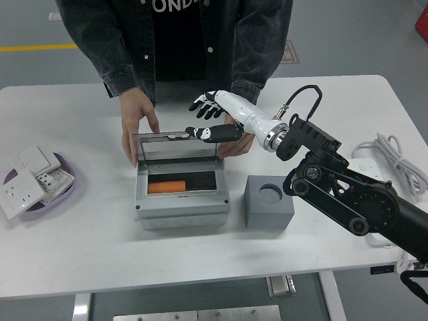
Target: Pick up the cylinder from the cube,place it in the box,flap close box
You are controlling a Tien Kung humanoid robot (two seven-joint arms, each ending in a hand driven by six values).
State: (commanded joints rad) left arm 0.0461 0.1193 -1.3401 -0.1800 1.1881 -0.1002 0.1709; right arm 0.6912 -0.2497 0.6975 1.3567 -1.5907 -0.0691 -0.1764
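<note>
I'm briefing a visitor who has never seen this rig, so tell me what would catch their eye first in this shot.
First the right hand, white with black fingers, hovering open over the raised clear lid of the grey box at the table's middle, with an orange cylinder lying inside. Next, a person's hands flank the lid from the far side. To the right of the box stands a grey cube with an empty round socket.
</note>
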